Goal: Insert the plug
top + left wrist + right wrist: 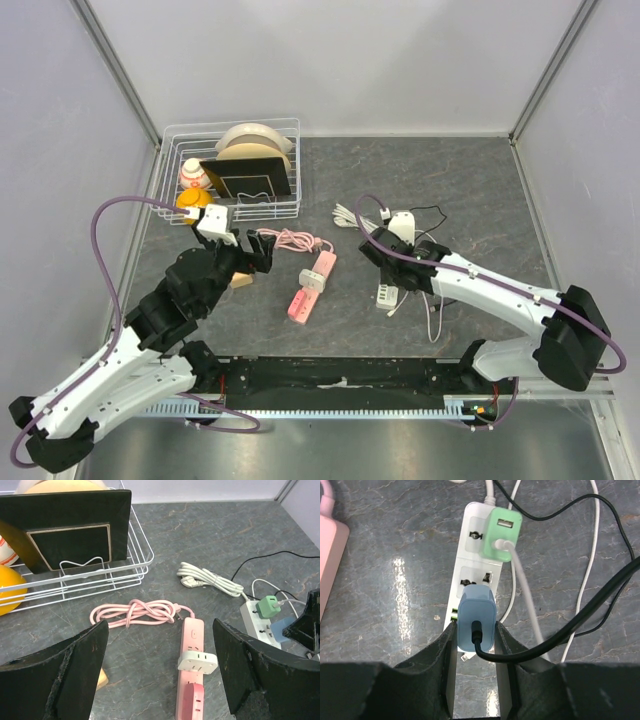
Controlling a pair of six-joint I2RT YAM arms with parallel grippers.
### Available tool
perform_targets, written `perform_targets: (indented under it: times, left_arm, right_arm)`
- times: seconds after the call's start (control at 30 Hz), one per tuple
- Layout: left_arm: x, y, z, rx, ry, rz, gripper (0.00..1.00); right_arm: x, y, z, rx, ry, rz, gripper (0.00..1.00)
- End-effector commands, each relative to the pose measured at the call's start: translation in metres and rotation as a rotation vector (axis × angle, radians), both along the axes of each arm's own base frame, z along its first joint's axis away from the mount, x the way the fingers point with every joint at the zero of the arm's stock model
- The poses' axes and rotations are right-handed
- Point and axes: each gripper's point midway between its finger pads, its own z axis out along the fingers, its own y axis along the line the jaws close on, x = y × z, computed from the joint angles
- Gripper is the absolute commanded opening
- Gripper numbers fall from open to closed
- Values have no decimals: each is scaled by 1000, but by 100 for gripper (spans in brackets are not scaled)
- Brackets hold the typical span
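Observation:
My right gripper point(476, 631) is shut on a light blue plug point(476, 614) with a black cable, its fingers pressed on both sides. The plug is at the near end of the white power strip point(474, 555), with a green adapter point(502, 541) plugged in farther along. I cannot tell how deep the blue plug sits, or whether it is in the strip at all. In the top view the right gripper point(396, 268) covers the middle of the strip point(387, 296). My left gripper point(160, 630) is open and empty high over the table, left of the pink power strip point(192, 635), which shows in the top view point(312, 284).
A white adapter point(198, 661) and a pink plug point(190, 700) sit in the pink strip, its pink cable point(135, 612) coiled behind. A white cable bundle point(210, 580) lies nearby. A wire basket point(230, 127) with dishes stands back left. A small wooden block point(240, 280) lies under the left gripper.

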Motion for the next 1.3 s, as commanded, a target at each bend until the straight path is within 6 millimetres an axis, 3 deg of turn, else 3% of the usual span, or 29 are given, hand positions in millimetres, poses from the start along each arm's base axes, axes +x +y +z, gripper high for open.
perform_targets:
  times: [0.0, 0.23, 0.93, 1.27]
  left_arm:
    - [1, -2, -4, 35, 0, -13, 92]
    - [1, -3, -5, 38, 4, -17, 92]
    - [3, -5, -9, 44, 15, -20, 91]
    - [3, -3, -10, 46, 19, -13, 91]
  right_arm:
    - [10, -6, 6, 23, -28, -51, 0]
    - [5, -12, -10, 68, 39, -50, 0]
    - [15, -23, -17, 49, -1, -94, 0]
    - [9, -23, -34, -1, 81, -79, 0]
